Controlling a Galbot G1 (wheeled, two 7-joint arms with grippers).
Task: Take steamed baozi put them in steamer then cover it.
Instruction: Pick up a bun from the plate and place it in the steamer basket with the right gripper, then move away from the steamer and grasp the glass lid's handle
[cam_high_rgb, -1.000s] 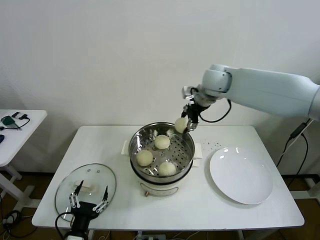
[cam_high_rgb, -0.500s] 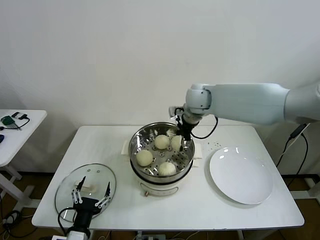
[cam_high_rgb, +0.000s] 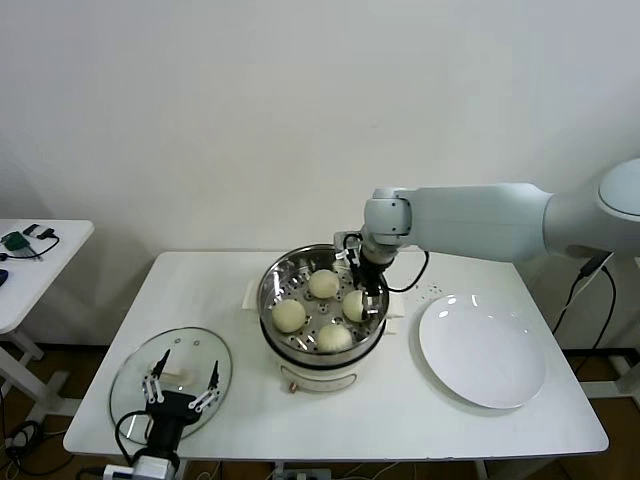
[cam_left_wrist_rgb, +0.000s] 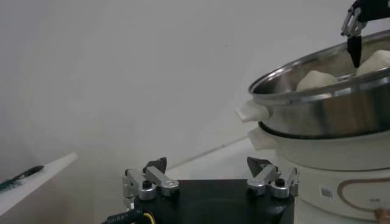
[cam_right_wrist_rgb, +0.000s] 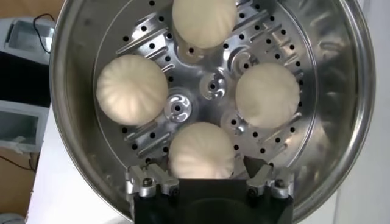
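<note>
1. White wall stands behind a white bench (cam_high_rgb: 440, 420), and the round shiny stainless-steel steamer (cam_high_rgb: 275, 275) on its white electric base sits at the middle of that bench.
2. Four small cream-white dome-shaped steamed baozi (cam_right_wrist_rgb: 131, 90) lie on the perforated tray inside the steamer, spaced around the tray's centre and apart from one another.
3. Right of the steamer lies a flat round white plate (cam_high_rgb: 483, 350) with nothing on it, so every bun appears to be loaded.
4. Left of the steamer and nearer the bench's front edge rests a round glass lid (cam_high_rgb: 185, 360), off the pot; covering is judged the step left.
5. The buns look soft, light and easily dented, so any hold should be gentle and across the sides. The lid is rigid, smooth and breakable, best taken by its central knob, which the pictures barely show.
6. The right tool (cam_high_rgb: 363, 295) is inside the steamer with its fingers spread wide on either side of the bun nearest the plate; whether they touch it cannot be told, but they do not squeeze it.
7. The left tool (cam_high_rgb: 181, 388) hovers over the lid, fingers fully apart, holding nothing.
</note>
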